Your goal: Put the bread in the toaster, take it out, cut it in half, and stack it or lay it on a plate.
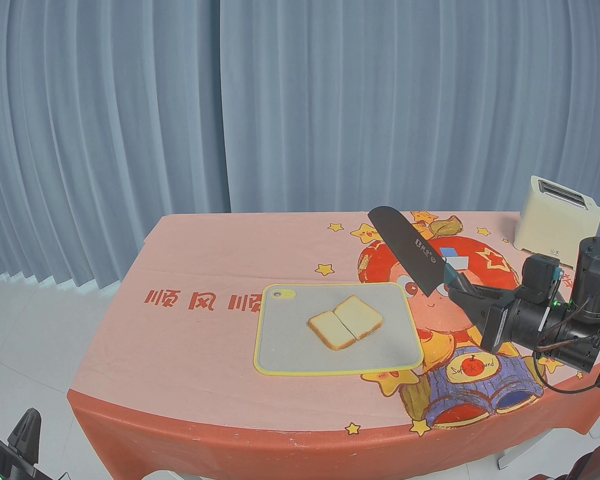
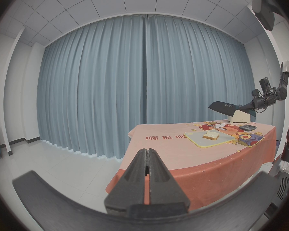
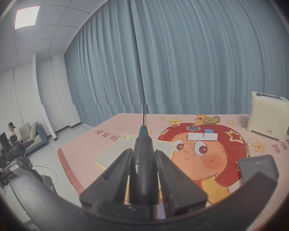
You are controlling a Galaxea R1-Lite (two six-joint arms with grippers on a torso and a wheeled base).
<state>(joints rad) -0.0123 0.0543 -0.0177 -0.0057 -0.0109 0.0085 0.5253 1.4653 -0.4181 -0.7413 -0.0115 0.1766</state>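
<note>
**Knife aloft over halved bread**

Head view: We find the bread (image 1: pixel 345 322) in two pieces, touching along one edge, near the middle of the cutting board (image 1: pixel 387 355) on the desk (image 1: pixel 200 255). Just right of the board, the right tool (image 1: pixel 461 288) pinches the handle of a black knife (image 1: pixel 410 251), with the blade raised above the board's far right corner. The toaster (image 1: pixel 557 220) stands well right of the board. We judge the knife to be the hazard. A handle held by two narrow fingers could twist, and a careless set-down could strike the bread or shove the board. The arm hides the desk just right of the board.

Left wrist view: The left tool (image 2: pixel 146 169) is pressed together on nothing, well left of the board and off the desk. Any reach for the bread would be a long one past the desk edge. A dark flat object (image 2: pixel 248 127) lies right of the board, too small to identify.

Right wrist view: The blade shows edge-on as a thin line. The handle and fingers cover the bread, so we cannot tell whether the cut is complete. The dark object may be the plate, but we cannot confirm it.
</note>
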